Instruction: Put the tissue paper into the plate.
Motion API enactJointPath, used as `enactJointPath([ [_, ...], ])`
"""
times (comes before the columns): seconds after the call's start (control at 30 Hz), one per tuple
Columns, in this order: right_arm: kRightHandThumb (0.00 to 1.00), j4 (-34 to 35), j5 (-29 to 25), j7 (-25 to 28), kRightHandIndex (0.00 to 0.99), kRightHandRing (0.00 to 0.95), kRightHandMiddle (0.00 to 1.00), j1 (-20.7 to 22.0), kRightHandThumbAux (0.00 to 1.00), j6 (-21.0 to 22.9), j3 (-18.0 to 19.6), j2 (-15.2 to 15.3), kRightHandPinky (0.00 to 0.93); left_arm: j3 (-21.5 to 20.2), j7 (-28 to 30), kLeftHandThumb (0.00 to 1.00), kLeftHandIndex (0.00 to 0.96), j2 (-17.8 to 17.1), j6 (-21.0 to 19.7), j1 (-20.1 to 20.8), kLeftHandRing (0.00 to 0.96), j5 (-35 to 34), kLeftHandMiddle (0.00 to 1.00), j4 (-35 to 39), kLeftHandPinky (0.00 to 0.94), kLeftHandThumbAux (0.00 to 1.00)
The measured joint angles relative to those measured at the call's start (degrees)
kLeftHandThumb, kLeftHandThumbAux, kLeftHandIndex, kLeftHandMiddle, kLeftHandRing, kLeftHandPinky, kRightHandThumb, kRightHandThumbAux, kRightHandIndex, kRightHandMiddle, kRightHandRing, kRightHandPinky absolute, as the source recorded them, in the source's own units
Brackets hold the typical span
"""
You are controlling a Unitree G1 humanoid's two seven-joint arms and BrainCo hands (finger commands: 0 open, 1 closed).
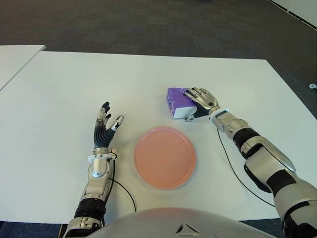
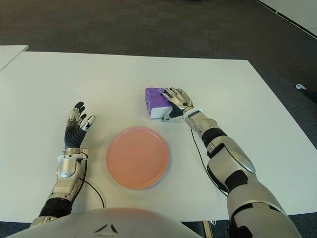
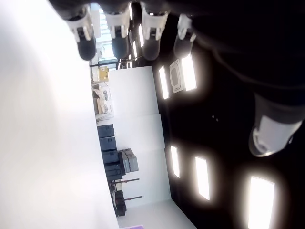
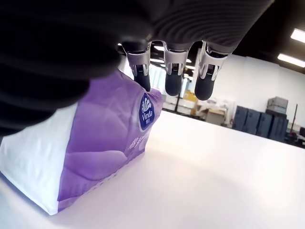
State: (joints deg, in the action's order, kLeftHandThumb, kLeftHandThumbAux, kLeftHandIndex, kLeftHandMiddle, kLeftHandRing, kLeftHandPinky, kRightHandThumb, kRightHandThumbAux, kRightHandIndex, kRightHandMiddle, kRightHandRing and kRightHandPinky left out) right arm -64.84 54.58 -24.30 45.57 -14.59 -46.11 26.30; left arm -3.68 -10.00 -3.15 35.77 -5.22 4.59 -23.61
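Place: open-plan office or lab hall
Floor: dark grey carpet point(image 1: 148, 25)
Furniture: plain white tables point(image 1: 64, 89)
Beyond the fingers: ceiling light panels point(image 3: 205, 176), stacked dark cases point(image 4: 257, 121)

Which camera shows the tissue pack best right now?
The right wrist view: the purple tissue pack takes up its left part, logo readable, right hand fingers over its top. Both eye views show it small, only its right edge covered by that hand, beyond the plate. The left wrist view barely shows it.
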Motion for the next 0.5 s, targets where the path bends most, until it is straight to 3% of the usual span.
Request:
enactJointPath([
  [0.17, 0.245, -0.41, -0.77, 0.0, 0.0, 0.0, 0.0, 0.03, 0.517, -0.46, 0.0, -0.05, 0.0, 0.01, 0.0, 0.0, 0.0, 0.01, -0.06, -0.31, 0.0, 0.0, 0.0, 0.4, 0.0, 0.492],
  [0.33, 0.295, -0.94, -1.83, 0.0, 0.0, 0.033, 0.032, 0.07, 0.554, -1.07, 0.06, -0.13, 0.111, 0.0, 0.0, 0.0, 0.0, 0.04, -0.24, -0.44, 0.0, 0.0, 0.0, 0.59, 0.0, 0.493],
  [0.37, 0.328, -1.04, -2.08, 0.01, 0.037, 0.085, 0.082, 0.07, 0.553, -1.13, 0.09, -0.19, 0.155, 0.0, 0.0, 0.0, 0.0, 0.05, -0.29, -0.44, 0.0, 0.0, 0.0, 0.61, 0.0, 0.493],
  [0.43, 0.454, -1.4, -3.01, 0.01, 0.217, 0.306, 0.308, 0.03, 0.542, -1.35, 0.26, -0.38, 0.337, 0.0, 0.0, 0.0, 0.0, 0.05, -0.45, -0.45, 0.0, 0.0, 0.0, 0.65, 0.0, 0.495],
  [0.5, 0.514, -1.86, -3.9, 0.01, 0.291, 0.406, 0.41, -0.08, 0.533, -1.64, 0.68, -0.58, 0.424, 0.0, 0.0, 0.0, 0.0, 0.05, -0.53, -0.46, 0.0, 0.01, 0.0, 0.73, 0.0, 0.496],
])
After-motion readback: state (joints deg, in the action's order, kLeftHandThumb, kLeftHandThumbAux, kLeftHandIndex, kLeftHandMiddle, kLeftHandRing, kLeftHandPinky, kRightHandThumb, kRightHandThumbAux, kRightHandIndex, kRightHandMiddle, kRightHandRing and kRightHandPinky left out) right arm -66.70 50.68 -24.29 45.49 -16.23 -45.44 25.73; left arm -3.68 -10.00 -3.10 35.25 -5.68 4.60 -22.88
